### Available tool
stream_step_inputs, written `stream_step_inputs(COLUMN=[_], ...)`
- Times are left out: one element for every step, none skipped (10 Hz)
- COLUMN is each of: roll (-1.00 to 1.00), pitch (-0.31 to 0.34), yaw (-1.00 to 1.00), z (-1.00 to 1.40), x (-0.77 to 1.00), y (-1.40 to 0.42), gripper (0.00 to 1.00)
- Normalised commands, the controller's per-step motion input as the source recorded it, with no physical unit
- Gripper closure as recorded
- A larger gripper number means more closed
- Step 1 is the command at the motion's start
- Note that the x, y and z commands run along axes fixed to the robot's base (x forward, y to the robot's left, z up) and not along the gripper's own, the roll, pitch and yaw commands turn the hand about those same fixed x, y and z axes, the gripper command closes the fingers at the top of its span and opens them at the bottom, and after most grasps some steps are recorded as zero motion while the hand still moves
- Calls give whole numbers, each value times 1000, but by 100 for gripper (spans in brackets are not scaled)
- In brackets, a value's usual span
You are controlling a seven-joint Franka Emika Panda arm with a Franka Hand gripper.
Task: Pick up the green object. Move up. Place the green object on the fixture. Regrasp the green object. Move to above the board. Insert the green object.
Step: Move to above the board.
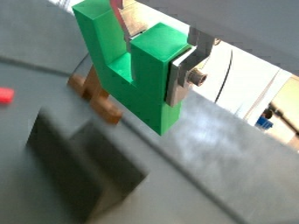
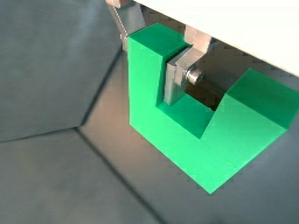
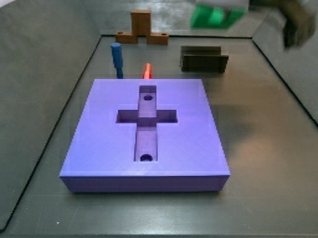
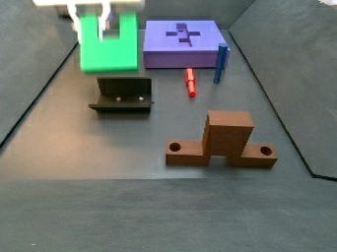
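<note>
My gripper (image 1: pixel 152 52) is shut on the green object (image 1: pixel 135 74), a bright green U-shaped piece. The silver fingers (image 1: pixel 184 77) clamp one of its prongs, as both wrist views show (image 2: pixel 149 57). In a side view the green object (image 4: pixel 109 49) hangs in the air from the gripper (image 4: pixel 102 14), above and just behind the fixture (image 4: pixel 122 95). The dark fixture also shows below the piece in a wrist view (image 1: pixel 82 166). The purple board (image 3: pixel 149 130) with its cross-shaped recess lies apart from the gripper; it also shows far back (image 4: pixel 182 41). The green object is blurred at the top (image 3: pixel 218 16).
A brown T-shaped piece (image 4: pixel 227 140) stands on the floor in front of the fixture. A blue upright peg (image 4: pixel 222 61) stands and a small red peg (image 4: pixel 191 81) lies beside the board. Sloped tray walls bound the floor on all sides.
</note>
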Motion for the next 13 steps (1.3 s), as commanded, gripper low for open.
stream_step_inputs(roll=[-11,1,-10,-20,-11,-1,-6,-1000,-1000,-1000,-1000,-1000,-1000], pitch=[83,73,67,63,64,77,80,30,6,-30,-45,-53,-68], yaw=[-8,9,26,30,37,37,36,-18,-16,-5,2,4,12], z=[1400,1400,1400,910,639,266,196,272,273,269,248,271,239], x=[-63,-55,-47,-20,-1,35,38,-1214,-1238,-1340,-1385,-1382,-1400], y=[-11,-15,-8,-7,-3,-22,-10,-1400,-1400,-1400,-1400,-1400,-1349], gripper=[100,100,100,100,100,100,100,100,100,100,100,100,100])
